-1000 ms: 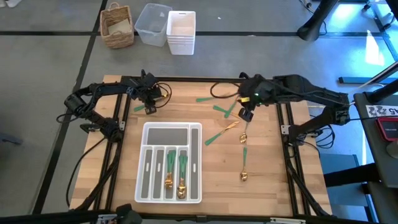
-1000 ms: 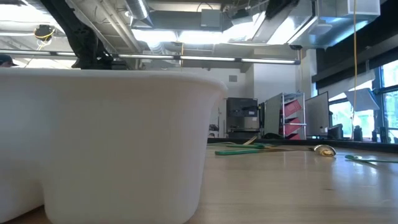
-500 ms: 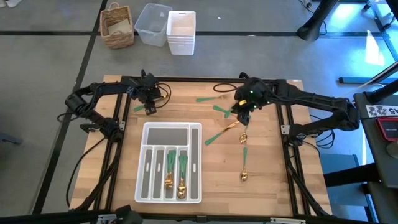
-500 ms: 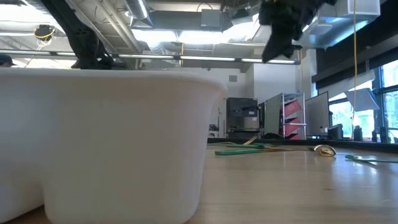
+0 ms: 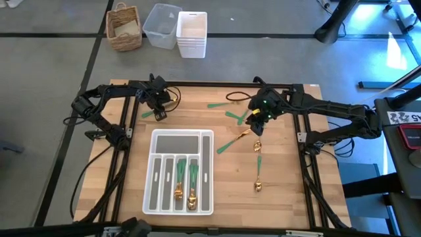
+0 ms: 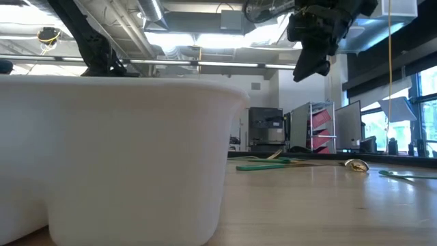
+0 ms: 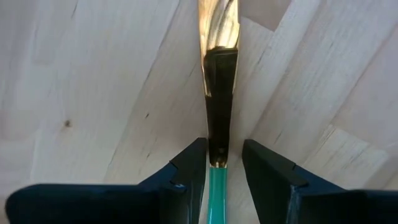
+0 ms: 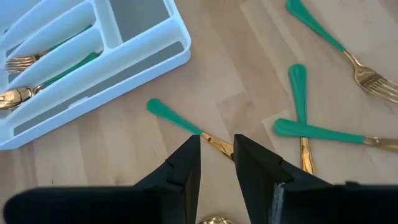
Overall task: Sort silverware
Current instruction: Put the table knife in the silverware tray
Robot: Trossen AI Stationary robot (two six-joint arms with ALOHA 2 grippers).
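A white organizer tray (image 5: 152, 139) lies at the table's middle near side, with two gold-and-green pieces (image 5: 185, 183) in its slots. Several loose pieces of silverware (image 5: 235, 117) lie to the right of it; a fork (image 8: 348, 53) and crossed handles (image 8: 301, 127) show in the right wrist view. My right gripper (image 5: 256, 125) hangs above them, slightly open and empty, over one green-handled piece (image 8: 174, 118); it also shows in the low view (image 6: 311, 65). My left gripper (image 5: 158, 113) is at the far left, low over the table. Its slightly open fingers (image 7: 193, 162) stand on either side of a knife (image 7: 217, 93) that lies flat on the wood.
A wicker basket (image 5: 123, 26), a clear bin (image 5: 161, 25) and stacked white bins (image 5: 192, 33) stand on the floor beyond the far edge. A dark cable (image 5: 233, 95) lies at the table's far side. The tray's wall (image 6: 123, 157) fills the left of the low view.
My right gripper has moved a little toward the table's left and come down into the low view, over the loose silverware. The silverware has not moved.
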